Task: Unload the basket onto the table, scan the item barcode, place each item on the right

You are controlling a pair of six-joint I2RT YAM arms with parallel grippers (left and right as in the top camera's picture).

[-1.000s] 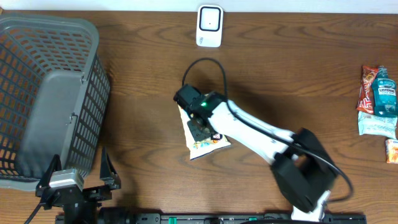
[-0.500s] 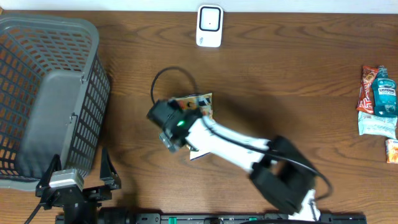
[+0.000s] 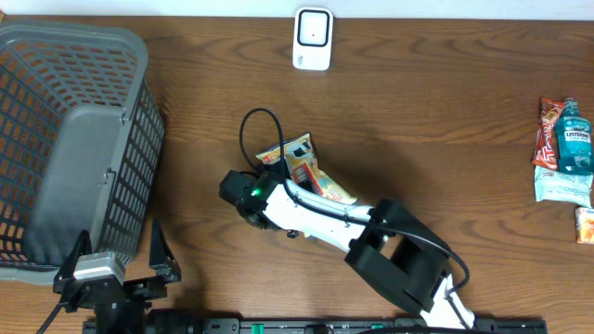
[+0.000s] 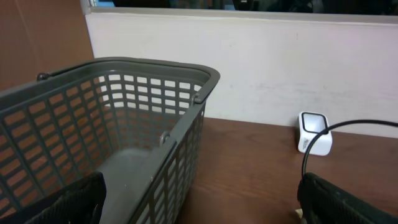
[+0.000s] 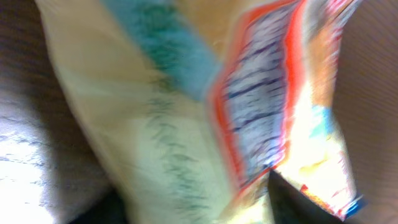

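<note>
A yellow and orange snack packet (image 3: pixel 299 156) stands tilted at the table's middle, below the white barcode scanner (image 3: pixel 313 39). My right gripper (image 3: pixel 277 182) reaches it from the lower left. In the right wrist view the packet (image 5: pixel 186 106) fills the frame, blurred, and runs down between the two dark fingertips (image 5: pixel 298 202), and the jaws are closing on it. No barcode can be made out. My left gripper (image 3: pixel 116 269) rests open at the front left with nothing in it, its view (image 4: pixel 205 211) facing the scanner (image 4: pixel 314 134).
A large grey mesh basket (image 3: pixel 139 121) fills the left side, also close in the left wrist view (image 4: pixel 186 124). A blue mouthwash bottle (image 3: pixel 574 139) and snack packs (image 3: pixel 549 125) lie at the right edge. The right arm's black cable (image 3: pixel 251 125) loops above the wrist.
The right arm swung left and pulled back. The packet went from lying flat under the gripper to standing tilted in it. The left arm stayed still.
</note>
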